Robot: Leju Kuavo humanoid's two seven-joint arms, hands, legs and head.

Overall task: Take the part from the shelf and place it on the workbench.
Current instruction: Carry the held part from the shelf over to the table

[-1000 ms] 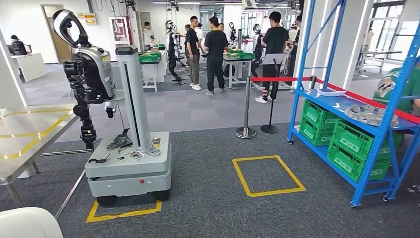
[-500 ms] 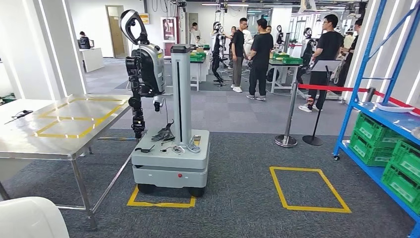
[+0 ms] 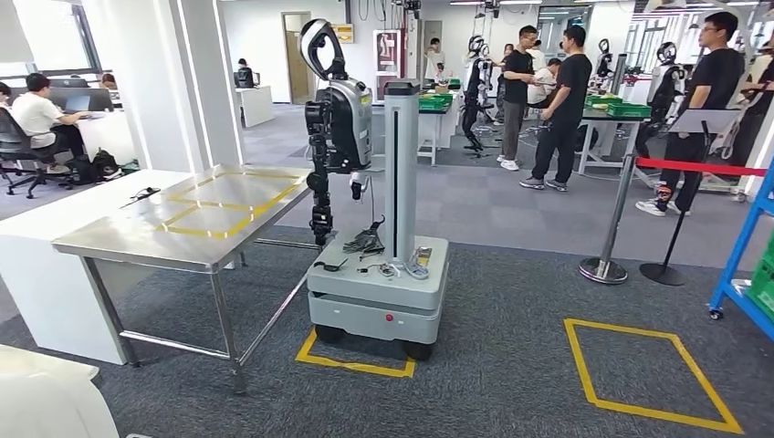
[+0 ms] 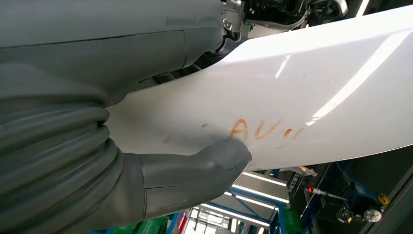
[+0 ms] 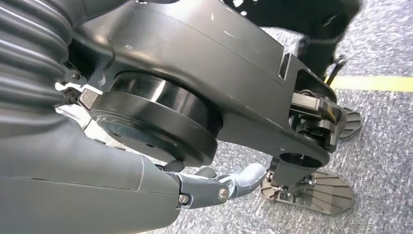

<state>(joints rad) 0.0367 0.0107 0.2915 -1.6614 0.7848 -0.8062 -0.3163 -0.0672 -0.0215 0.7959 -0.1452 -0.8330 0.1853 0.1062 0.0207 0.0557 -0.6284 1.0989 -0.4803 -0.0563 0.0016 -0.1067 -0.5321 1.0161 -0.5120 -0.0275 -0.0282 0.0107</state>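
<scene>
The part is a glossy white curved shell [image 4: 316, 87] with faint orange letters on it. My left hand [image 4: 97, 161] grips it, the thumb [image 4: 214, 161] pressed against its face. In the head view a corner of the white shell [image 3: 46, 401] sits low at the left edge. The workbench [image 3: 137, 239] is a steel table marked with yellow tape, ahead on the left. One blue post of the shelf [image 3: 753, 255] stands at the right edge. My right hand [image 5: 97, 185] hangs beside my leg over the carpet, its fingers [image 5: 238, 181] loosely apart and holding nothing.
Another robot on a grey wheeled base [image 3: 379, 283] stands just right of the workbench, over a yellow floor mark. A yellow taped square [image 3: 653, 374] lies on the carpet to the right. A stanchion [image 3: 607, 265] with red rope and several people stand beyond. A white counter [image 3: 36, 274] adjoins the workbench.
The camera has swung left: the blue shelf slid off to the right edge and the workbench came fully into view on the left. The white part stays low at the left.
</scene>
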